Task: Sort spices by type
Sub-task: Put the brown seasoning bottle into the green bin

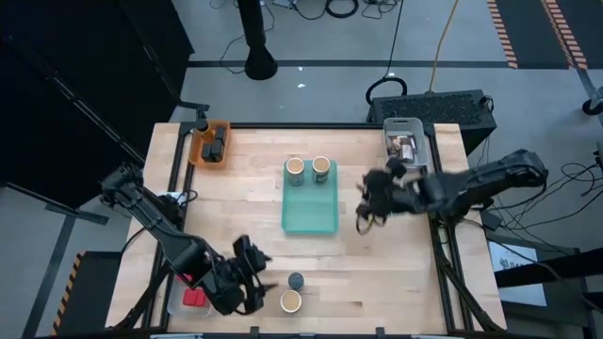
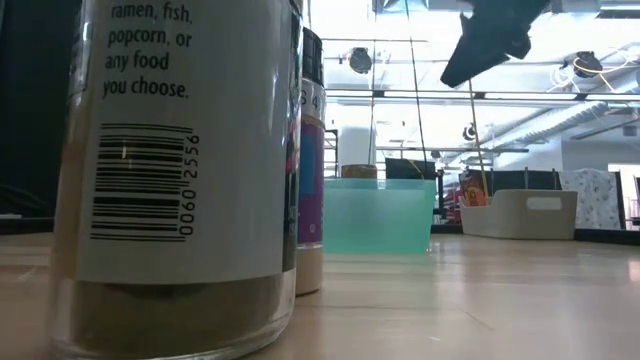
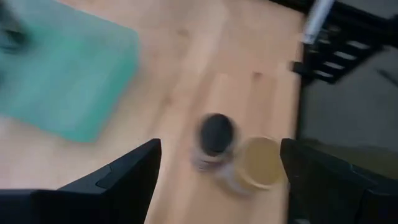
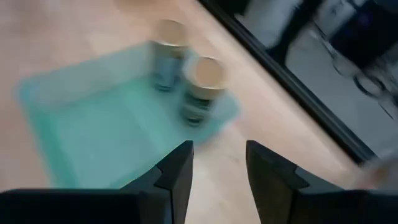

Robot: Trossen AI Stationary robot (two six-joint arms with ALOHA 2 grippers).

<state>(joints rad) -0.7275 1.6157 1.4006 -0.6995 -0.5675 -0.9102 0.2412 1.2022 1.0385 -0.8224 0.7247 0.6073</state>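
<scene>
your left tool (image 1: 252, 279), jaws apart near the black-capped jar (image 1: 296, 281), could topple the touching tan jar (image 1: 290, 300); right tool (image 1: 369, 202) empty, narrowly parted.

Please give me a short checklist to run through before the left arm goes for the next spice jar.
1. Left gripper open: ok, fingers spread wide.
2. Target in front of it: ok, black-lidded jar and tan-lidded jar stand side by side.
3. Room to grasp one alone: cannot tell, they look touching.
4. Right gripper empty: ok, nothing between the fingers.
5. Teal tray has space: ok, two jars at its far end only.
</scene>
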